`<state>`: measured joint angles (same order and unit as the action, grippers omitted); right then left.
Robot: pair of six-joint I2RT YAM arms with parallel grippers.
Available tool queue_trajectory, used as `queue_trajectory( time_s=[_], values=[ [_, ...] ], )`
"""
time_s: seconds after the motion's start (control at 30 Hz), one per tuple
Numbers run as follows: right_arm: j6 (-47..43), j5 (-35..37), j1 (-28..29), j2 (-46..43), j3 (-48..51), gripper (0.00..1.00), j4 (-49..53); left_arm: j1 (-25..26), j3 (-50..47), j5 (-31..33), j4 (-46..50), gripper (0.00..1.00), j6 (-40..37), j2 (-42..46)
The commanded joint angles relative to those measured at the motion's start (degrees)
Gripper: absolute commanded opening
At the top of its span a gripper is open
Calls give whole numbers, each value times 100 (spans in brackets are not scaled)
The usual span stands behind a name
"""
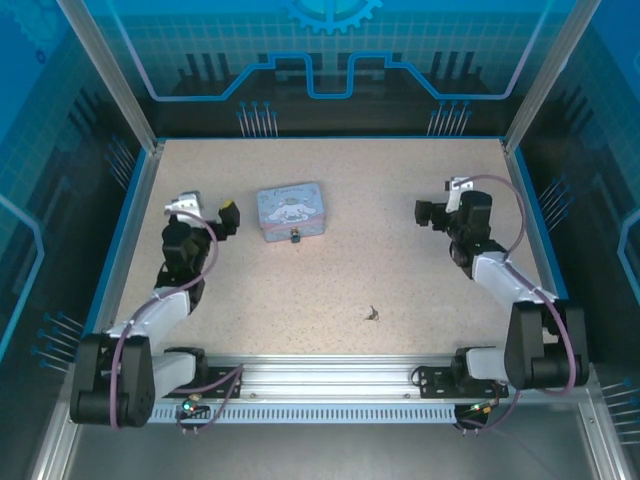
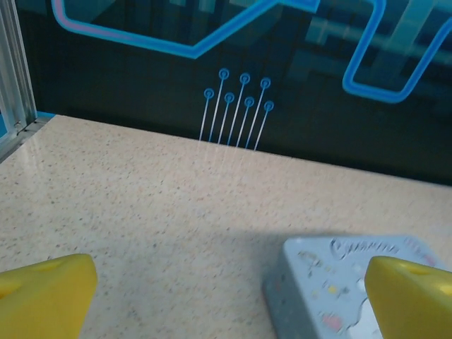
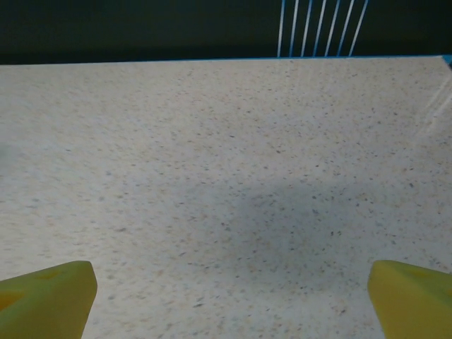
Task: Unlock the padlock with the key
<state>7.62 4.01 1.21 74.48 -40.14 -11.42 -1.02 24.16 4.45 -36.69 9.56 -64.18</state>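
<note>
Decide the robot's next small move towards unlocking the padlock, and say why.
Probably bring the right claw toward the key, lying loose on the table nearer that arm. It and the left claw stand open and empty; the padlock sits at the tin's near side.

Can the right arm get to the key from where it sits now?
Probably yes. The key lies alone on the bare table, toward the near edge from the right gripper, whose jaws stand open; nothing lies between them.
</note>
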Motion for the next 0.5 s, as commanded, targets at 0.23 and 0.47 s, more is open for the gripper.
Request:
queue_trajectory(
  time_s=[0.23, 0.47],
  values=[
    [1287, -514, 852, -847, -986, 98, 3934, 115, 837, -1027, 2840, 99, 1305, 955],
    [2347, -533, 1883, -1184, -745, 95, 4486, 552, 938, -1573, 3919, 99, 1665, 1344]
  ],
)
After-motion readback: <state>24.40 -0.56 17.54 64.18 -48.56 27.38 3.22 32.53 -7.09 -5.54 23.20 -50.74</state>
